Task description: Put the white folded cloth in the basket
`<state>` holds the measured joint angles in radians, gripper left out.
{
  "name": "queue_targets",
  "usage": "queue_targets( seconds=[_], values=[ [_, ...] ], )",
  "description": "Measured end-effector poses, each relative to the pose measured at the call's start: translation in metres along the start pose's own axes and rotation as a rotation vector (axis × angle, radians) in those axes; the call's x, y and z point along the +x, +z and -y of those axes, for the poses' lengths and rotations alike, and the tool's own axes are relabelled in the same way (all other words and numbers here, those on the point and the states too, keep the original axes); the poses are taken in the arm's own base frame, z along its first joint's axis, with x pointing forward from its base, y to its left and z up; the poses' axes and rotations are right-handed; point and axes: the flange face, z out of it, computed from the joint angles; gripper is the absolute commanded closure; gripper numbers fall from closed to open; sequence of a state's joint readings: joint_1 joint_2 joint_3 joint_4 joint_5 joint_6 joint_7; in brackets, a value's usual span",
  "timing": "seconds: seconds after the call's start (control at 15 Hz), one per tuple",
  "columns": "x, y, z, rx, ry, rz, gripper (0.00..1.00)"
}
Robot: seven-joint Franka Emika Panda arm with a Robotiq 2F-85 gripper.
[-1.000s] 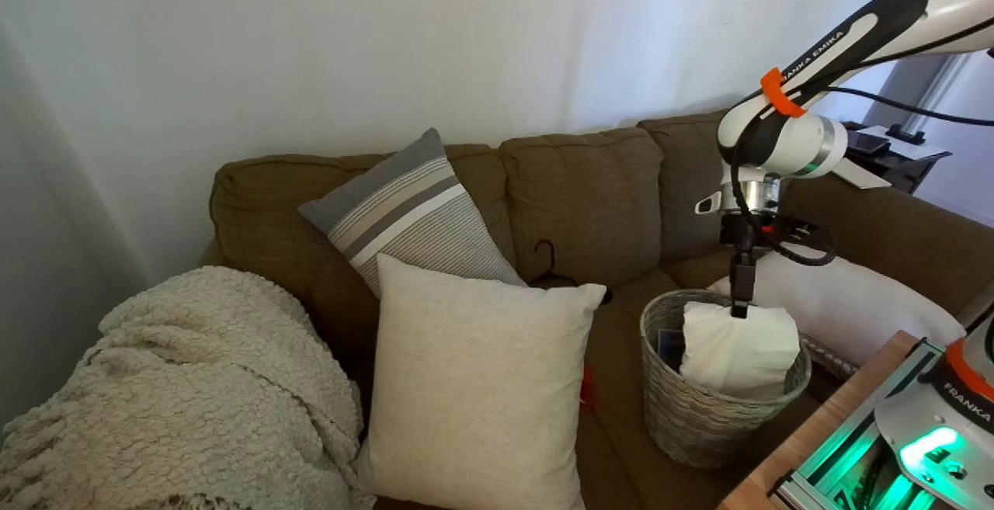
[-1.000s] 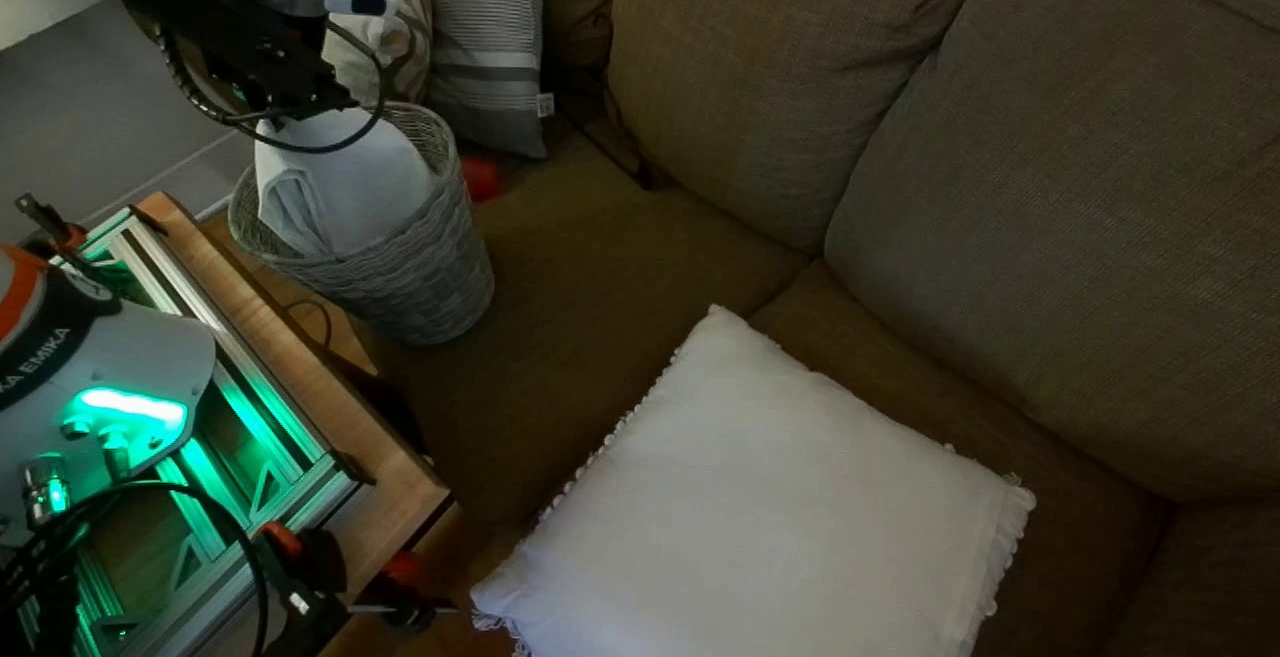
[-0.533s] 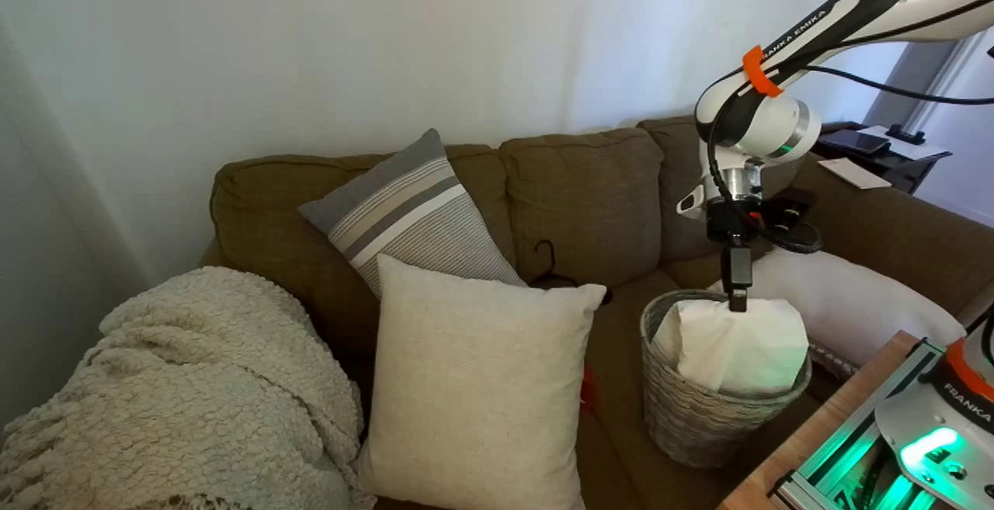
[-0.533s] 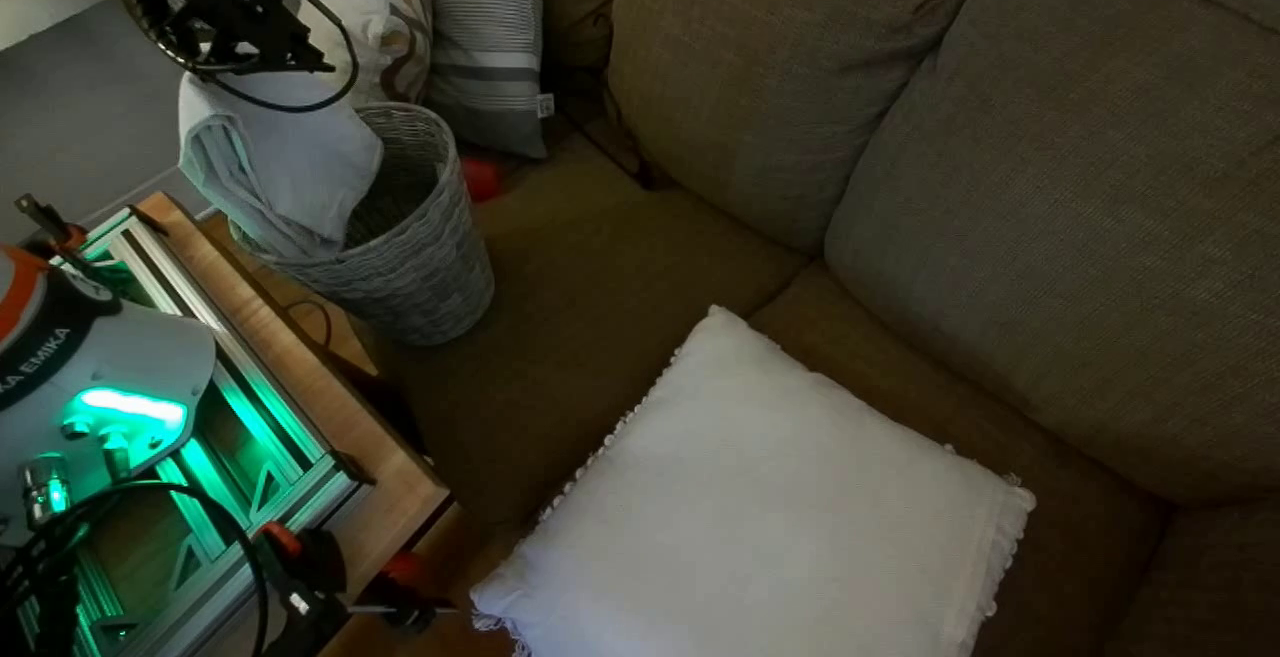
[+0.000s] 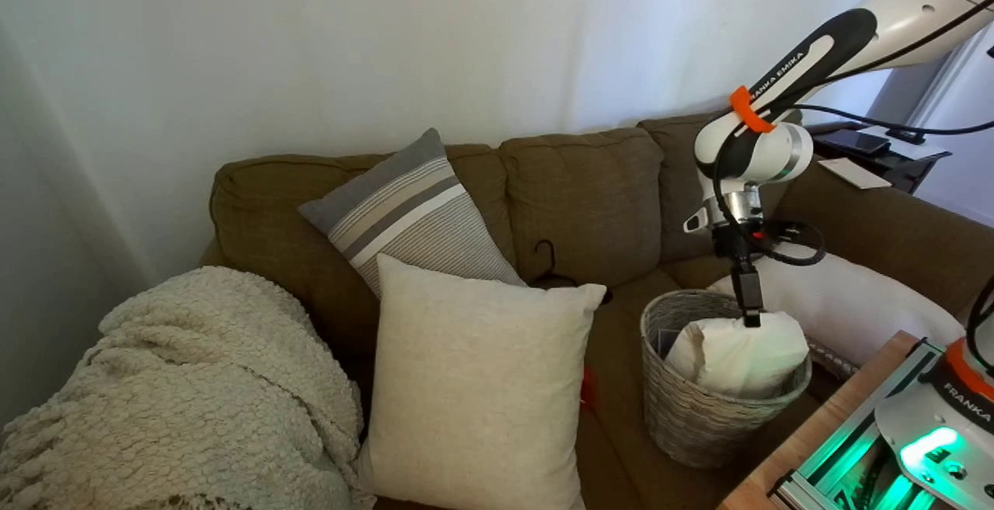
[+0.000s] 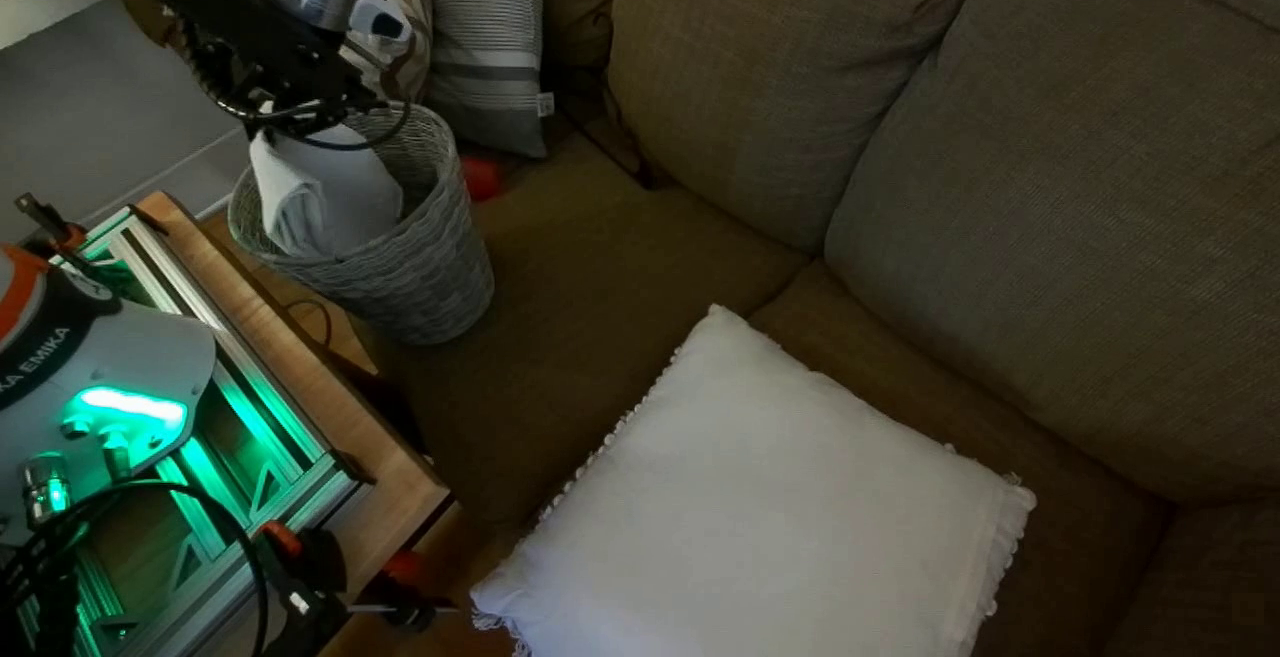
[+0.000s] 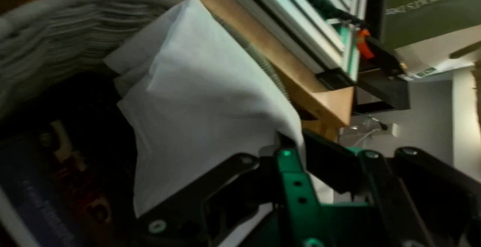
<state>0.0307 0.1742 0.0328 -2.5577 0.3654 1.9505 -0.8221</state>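
The white folded cloth [image 5: 742, 355] is bunched inside the top of the grey woven basket [image 5: 687, 409], near the side by the table. In an exterior view the cloth [image 6: 340, 197] shows its folded layers, and its upper part sits about at the rim of the basket [image 6: 430, 272]. My gripper [image 5: 751, 319] points down over the basket. In the wrist view the gripper [image 7: 300, 141] is shut on the cloth's upper edge, and the cloth [image 7: 203, 104] hangs from it into the basket [image 7: 75, 25]. The cloth's lower end is hidden.
Dark items, seemingly books [image 7: 49, 202], lie in the basket beside the cloth. The wooden table edge [image 6: 400, 477] with the robot's base stands close to the basket. The basket stands by the sofa [image 5: 582, 199] among pillows [image 5: 481, 378]. A hanger [image 5: 546, 261] lies on the sofa.
Half a second ago the cloth was raised and leaned over the rim towards the table. Now my gripper has lowered and moved it back into the basket, still holding it.
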Motion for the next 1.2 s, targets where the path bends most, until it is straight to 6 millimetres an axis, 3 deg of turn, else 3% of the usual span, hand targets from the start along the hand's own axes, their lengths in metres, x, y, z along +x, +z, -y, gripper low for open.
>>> queue_targets(
  seconds=[0.4,0.47,0.53,0.67,0.87,1.07,1.13,1.2],
  values=[
    [0.017,-0.008,-0.035,-0.351,-0.058,-0.155,0.97],
    [0.020,-0.011,-0.037,-0.407,-0.063,-0.188,0.64],
    [0.022,-0.014,-0.038,-0.462,-0.068,-0.215,0.63],
    [0.025,-0.016,-0.035,-0.547,-0.073,-0.257,0.50],
    [0.033,-0.022,-0.021,-0.619,-0.094,-0.330,0.26],
    [0.040,-0.050,0.012,-0.671,-0.110,-0.465,0.04],
    [0.039,-0.065,0.026,-0.675,-0.104,-0.528,0.01],
    [0.038,-0.081,0.039,-0.673,-0.100,-0.590,0.14]
  ],
)
